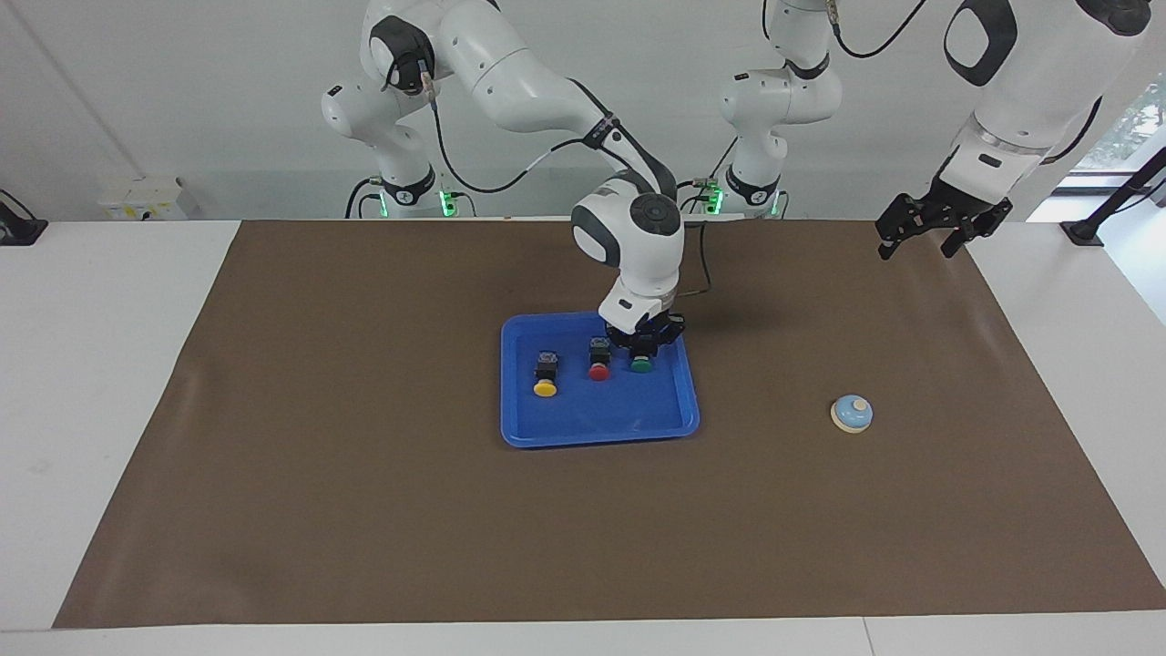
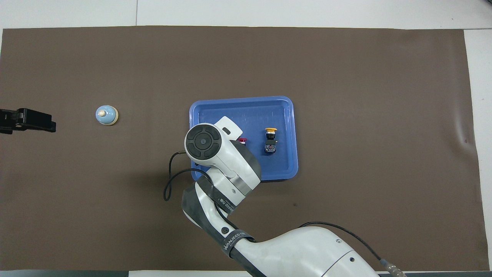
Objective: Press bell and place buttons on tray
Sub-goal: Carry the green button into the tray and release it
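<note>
The blue tray [image 1: 601, 435] lies mid-table and also shows in the overhead view [image 2: 242, 100]. In it the yellow button [image 1: 545, 378] [image 2: 270, 140] and the red button [image 1: 598, 360] [image 2: 242, 141] lie side by side. The green button [image 1: 641, 366] lies beside the red one, toward the left arm's end. My right gripper [image 1: 644, 353] is down in the tray, right at the green button's body; only the green cap shows, and the overhead view hides it under the arm. The bell [image 1: 852, 413] [image 2: 106, 115] stands on the mat toward the left arm's end. My left gripper [image 1: 920, 246] waits raised over the mat's edge, apart from the bell.
A brown mat [image 1: 364, 474] covers most of the white table. The right arm's wrist and cable hang over the tray's edge nearest the robots [image 2: 203, 144].
</note>
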### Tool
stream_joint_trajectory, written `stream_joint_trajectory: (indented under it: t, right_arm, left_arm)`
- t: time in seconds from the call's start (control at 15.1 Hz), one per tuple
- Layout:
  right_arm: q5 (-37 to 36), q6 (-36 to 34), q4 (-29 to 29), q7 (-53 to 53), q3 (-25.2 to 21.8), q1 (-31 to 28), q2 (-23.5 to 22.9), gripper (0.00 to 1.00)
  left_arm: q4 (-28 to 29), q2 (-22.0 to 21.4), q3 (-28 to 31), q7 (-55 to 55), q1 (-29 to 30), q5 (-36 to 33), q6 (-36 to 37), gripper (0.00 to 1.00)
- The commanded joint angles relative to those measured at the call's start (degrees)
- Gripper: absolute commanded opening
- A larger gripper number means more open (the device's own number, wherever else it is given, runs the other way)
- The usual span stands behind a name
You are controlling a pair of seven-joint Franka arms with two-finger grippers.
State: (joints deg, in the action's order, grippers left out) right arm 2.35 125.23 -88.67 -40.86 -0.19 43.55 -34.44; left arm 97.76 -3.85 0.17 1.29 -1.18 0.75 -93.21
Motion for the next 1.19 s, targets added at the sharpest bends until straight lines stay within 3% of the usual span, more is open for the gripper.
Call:
stream_joint_trajectory:
  t: [0.0,0.07,0.13,0.2,0.6,0.73,1.13]
  right_arm:
    - [-0.25,0.89,-1.07,-0.18,0.01,-0.13,0.86,0.0]
    - [-0.16,0.89,-1.07,-0.53,0.01,-0.13,0.86,0.07]
    - [-0.16,0.89,-1.07,-0.53,0.01,-0.13,0.86,0.82]
    - [-0.16,0.63,-0.98,-0.62,0.01,-0.04,0.86,1.0]
    - [0.63,-6.65,1.48,-4.75,-0.34,-1.0,2.61,1.0]
    - [0.72,-10.25,1.48,-4.93,-0.78,-1.97,5.33,1.0]
    - [0.46,-19.13,0.43,-2.57,-0.78,-12.5,14.91,1.0]
  left_arm:
    - [-0.37,0.07,0.18,0.03,-0.13,-0.4,0.66,1.0]
    - [-0.37,-0.02,0.18,0.03,-0.13,-0.4,0.66,1.0]
    - [-0.37,-0.02,0.18,0.03,-0.13,-0.4,0.66,1.0]
    - [-0.37,0.07,0.18,0.03,-0.13,-0.4,0.66,1.0]
    - [-0.37,0.07,0.18,0.03,-0.13,-0.4,0.66,1.0]
    - [-0.37,0.07,0.18,0.03,-0.13,-0.4,0.66,1.0]
    - [-0.37,0.07,0.18,0.03,-0.13,-0.4,0.66,1.0]
